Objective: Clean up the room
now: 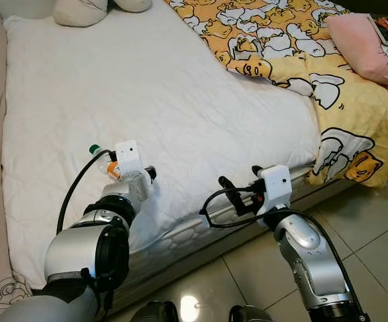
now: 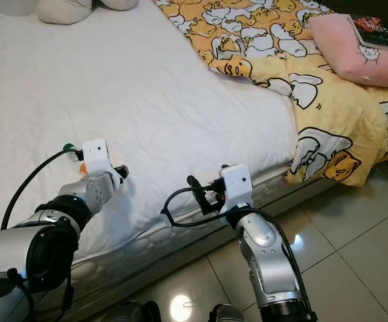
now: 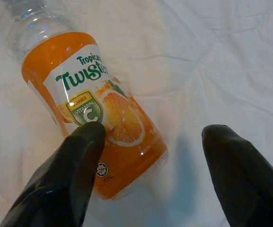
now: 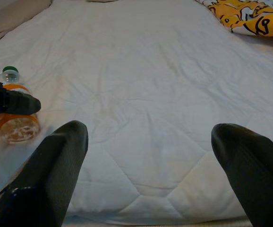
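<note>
Label text on the orange bottle (image 3: 94, 113) legible from the wrist, left gripper (image 3: 150, 156) spread beside it, right gripper (image 4: 150, 156) likewise released

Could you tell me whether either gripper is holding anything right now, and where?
Nothing is held. The open left gripper is just over and beside the bottle lying on the bed; the right gripper is open.
</note>
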Motion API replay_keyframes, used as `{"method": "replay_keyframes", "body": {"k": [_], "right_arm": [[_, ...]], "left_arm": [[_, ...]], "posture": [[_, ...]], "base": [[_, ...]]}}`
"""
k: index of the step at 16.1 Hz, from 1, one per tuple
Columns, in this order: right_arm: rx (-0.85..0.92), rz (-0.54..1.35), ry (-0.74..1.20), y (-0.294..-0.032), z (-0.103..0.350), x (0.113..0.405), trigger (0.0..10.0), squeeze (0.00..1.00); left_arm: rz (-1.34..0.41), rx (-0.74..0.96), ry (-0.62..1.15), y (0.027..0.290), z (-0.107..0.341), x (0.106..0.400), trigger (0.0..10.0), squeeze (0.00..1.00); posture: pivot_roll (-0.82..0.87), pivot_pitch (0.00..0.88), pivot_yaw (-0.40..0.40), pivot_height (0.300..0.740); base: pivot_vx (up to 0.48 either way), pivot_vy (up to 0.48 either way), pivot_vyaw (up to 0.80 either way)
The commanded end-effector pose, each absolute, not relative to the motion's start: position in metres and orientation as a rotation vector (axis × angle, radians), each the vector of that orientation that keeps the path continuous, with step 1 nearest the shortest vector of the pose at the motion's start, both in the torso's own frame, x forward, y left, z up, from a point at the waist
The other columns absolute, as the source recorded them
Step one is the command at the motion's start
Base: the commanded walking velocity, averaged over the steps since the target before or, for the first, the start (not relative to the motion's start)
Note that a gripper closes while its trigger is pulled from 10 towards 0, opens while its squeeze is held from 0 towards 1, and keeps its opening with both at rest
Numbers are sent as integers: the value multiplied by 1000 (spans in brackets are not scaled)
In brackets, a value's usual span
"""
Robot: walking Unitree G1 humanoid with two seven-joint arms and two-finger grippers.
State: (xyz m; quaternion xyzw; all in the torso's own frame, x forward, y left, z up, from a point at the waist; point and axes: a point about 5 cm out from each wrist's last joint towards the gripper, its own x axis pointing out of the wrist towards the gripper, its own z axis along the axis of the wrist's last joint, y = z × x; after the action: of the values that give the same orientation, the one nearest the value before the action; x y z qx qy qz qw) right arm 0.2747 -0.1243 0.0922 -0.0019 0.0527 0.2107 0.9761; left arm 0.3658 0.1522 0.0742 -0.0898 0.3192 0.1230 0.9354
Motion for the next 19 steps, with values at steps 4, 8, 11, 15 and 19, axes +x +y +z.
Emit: {"method": "replay_keyframes", "body": {"k": [4, 8, 11, 15, 19], "right_arm": [[11, 418, 113, -125, 94, 277, 10000, 0], [15, 413, 119, -126, 92, 278, 10000, 0], [20, 413, 124, -126, 91, 281, 10000, 0], [19, 419, 120, -124, 92, 284, 10000, 0], [25, 406, 114, -129, 93, 289, 10000, 0]], "left_arm": [[241, -191, 664, 153, 69, 363, 0, 0], [226, -222, 600, 153, 82, 371, 0, 0], [197, -225, 559, 154, 91, 376, 0, 0], [166, -201, 459, 157, 109, 386, 0, 0], [83, -116, 192, 165, 154, 401, 0, 0]], "posture": [[-183, 118, 41, 740], [-177, 110, 38, 740], [-158, 92, 29, 740], [-151, 72, 22, 740], [-121, 50, 11, 740]], "base": [[0, 0, 0], [0, 0, 0], [0, 0, 0], [0, 0, 0], [0, 0, 0]]}}
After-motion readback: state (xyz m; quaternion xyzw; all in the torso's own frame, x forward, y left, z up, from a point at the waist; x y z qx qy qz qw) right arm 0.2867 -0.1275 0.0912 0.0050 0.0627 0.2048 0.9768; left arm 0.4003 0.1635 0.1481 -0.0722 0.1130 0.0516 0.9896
